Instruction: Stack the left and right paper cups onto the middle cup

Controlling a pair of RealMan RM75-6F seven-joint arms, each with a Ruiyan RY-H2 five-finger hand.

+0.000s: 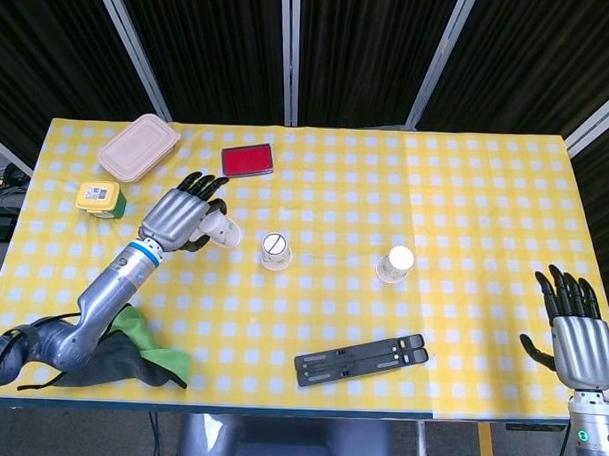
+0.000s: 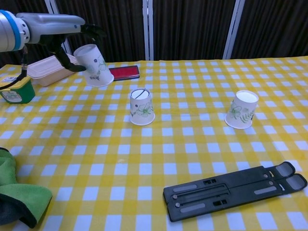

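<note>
The left hand [image 2: 67, 36] is gripping the floral white paper cup [image 2: 95, 65] aloft at upper left, needing levelling directly over the upside-down middle paper cup [image 2: 141, 107] at frame centre before lowering.

Your left hand [image 1: 181, 222] held the left paper cup [image 2: 94, 65] tilted in the air, left of the middle cup [image 1: 276, 251], which stood upside down on the bench [image 1: 466, 184]. The right cup [image 1: 394, 263] stood well right of it. Behind the middle cup lay a flat case [image 1: 247, 160], with a lidded box [image 1: 138, 146] further left and a small tin [image 1: 98, 198] before that box. A folded stand [image 1: 360, 358] lay near the front edge, a cloth [image 1: 130, 352] at front left. Your right hand [image 1: 580, 338] hung over the bench's front right corner.
</note>
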